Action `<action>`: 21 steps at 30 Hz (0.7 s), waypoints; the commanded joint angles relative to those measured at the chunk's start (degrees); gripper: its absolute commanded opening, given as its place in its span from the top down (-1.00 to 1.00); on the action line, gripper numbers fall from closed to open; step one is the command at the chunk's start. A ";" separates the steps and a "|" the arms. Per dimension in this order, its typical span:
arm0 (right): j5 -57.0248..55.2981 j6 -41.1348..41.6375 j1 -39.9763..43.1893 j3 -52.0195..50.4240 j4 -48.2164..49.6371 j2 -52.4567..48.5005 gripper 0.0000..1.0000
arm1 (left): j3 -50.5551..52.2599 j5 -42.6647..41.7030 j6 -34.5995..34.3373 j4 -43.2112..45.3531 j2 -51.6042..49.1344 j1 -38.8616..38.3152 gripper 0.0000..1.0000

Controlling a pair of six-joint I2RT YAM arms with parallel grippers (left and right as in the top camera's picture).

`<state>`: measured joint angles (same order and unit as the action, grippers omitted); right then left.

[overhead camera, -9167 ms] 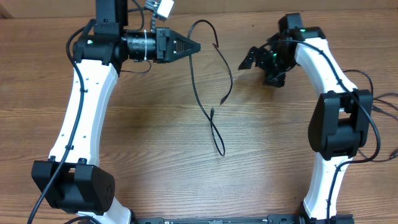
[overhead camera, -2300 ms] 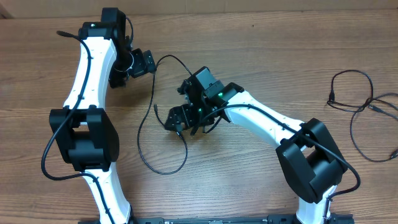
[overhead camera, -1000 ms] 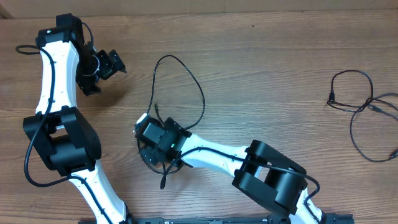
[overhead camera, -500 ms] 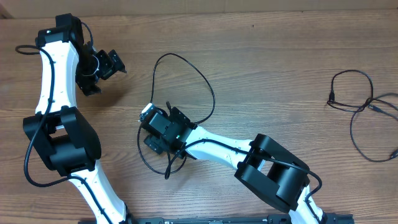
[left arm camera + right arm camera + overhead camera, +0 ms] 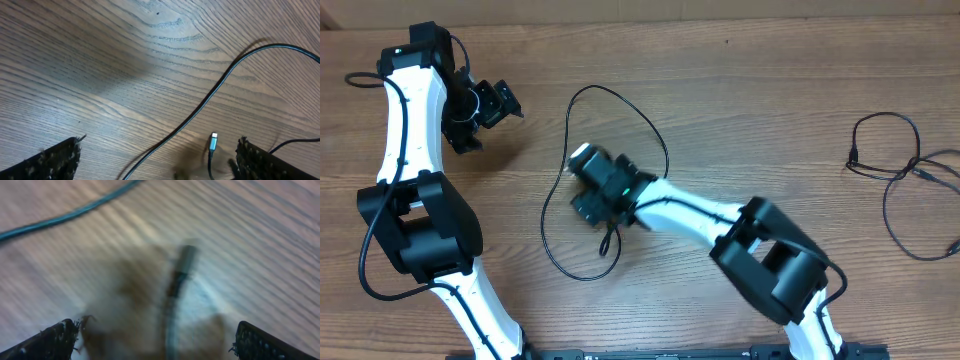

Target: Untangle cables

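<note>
My right gripper is spread, pinching nothing, low over a plug of the looped cable, which lies left of the worktop's centre. The wrist view is blurred. My left gripper is spread too, empty, toward the far-left corner. The other cables lie by the right edge. Risk: if I close blind I may miss the plug, or snag the loop and drag it tighter.
</note>
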<state>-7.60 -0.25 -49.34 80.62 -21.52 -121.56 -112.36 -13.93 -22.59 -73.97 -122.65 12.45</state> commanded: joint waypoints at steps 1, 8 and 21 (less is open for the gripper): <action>10.16 -0.24 2.86 1.44 -1.18 1.92 -1.00 | 0.35 -0.50 -1.22 -0.09 0.50 -0.15 -0.99; 13.86 0.00 4.02 0.79 -6.21 1.92 -0.25 | 0.35 -0.50 -1.22 -0.09 0.50 -0.15 -0.99; 36.48 7.80 3.02 2.89 -6.58 3.48 0.93 | 0.35 -0.50 -1.22 -0.09 0.50 -0.15 -0.99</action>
<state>18.31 3.53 -46.13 81.12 -28.49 -121.10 -112.36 -13.93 -22.59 -73.97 -122.65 12.45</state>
